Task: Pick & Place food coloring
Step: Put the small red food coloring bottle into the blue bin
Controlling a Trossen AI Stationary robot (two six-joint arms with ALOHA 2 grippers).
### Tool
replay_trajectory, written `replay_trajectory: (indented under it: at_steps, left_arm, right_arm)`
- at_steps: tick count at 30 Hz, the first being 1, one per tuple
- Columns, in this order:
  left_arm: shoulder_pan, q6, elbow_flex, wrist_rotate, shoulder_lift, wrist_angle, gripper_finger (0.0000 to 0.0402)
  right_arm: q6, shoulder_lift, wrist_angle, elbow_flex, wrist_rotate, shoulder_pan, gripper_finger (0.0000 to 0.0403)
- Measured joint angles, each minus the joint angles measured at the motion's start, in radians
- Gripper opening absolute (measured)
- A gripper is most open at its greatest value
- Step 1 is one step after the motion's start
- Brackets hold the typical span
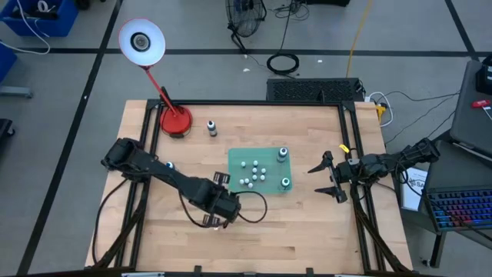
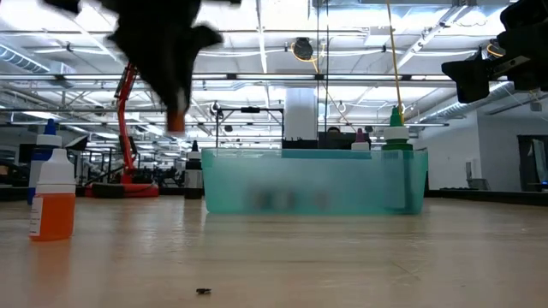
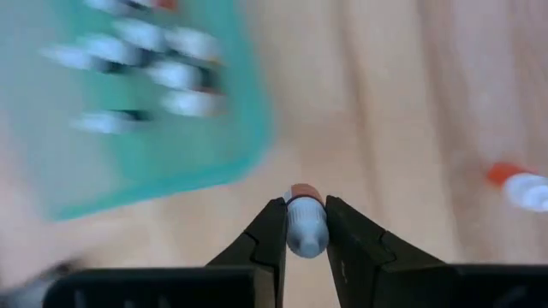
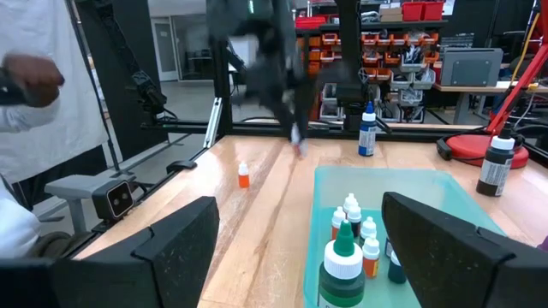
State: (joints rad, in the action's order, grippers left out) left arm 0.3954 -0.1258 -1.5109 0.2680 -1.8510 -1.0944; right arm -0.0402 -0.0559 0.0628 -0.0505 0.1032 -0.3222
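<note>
My left gripper [image 3: 306, 224] is shut on a tiny bottle [image 3: 306, 229] with a whitish cap and an orange body, above the bare wood near the green tray's [image 1: 260, 171] near-left corner. It shows blurred in the low view [image 2: 175, 103]. Several small white-capped bottles [image 1: 254, 173] and two larger ones with white caps, one tipped green and the other purple, stand in the tray. Another orange bottle [image 2: 53, 198] stands on the table. My right gripper [image 1: 329, 178] hovers open, right of the tray, its fingers [image 4: 184, 244] wide apart. My left gripper pinches the tiny bottle between its two fingers at the whitish cap end [image 3: 306, 235], coming from above and pointing down. The orange body [image 2: 175, 121] hangs below the fingertips, lifted clear of the table.
A red lamp base [image 1: 175, 121] and a dark bottle [image 1: 211, 128] stand near the table's far edge. A blue bottle [image 4: 366, 130] stands on the left part. A person in white [image 4: 34, 103] is beside the table. Bare wood lies along the near edge.
</note>
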Motion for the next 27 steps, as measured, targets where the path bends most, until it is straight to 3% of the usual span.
replay_trajectory:
  at_steps: [3,8,12,19,27]
  left_arm:
    - [-0.036,0.071,-0.129,0.077,0.001,-0.07,0.0063]
    - [-0.17,0.179,-0.194,0.016,0.002,-0.03,0.0063]
    - [-0.294,0.238,-0.122,-0.131,-0.001,0.042,0.0063]
    - [-0.417,0.263,0.032,-0.248,-0.001,0.211,0.0063]
    - [-0.47,0.254,0.183,-0.28,-0.001,0.379,0.0063]
  right_arm:
    - [0.0,0.0,0.0,0.0,0.0,0.0,0.0313]
    - [0.0,0.0,0.0,0.0,0.0,0.0,0.0313]
    - [0.0,0.0,0.0,0.0,0.0,0.0,0.0313]
    - [0.0,0.0,0.0,0.0,0.0,0.0,0.0313]
    - [0.0,0.0,0.0,0.0,0.0,0.0,0.0313]
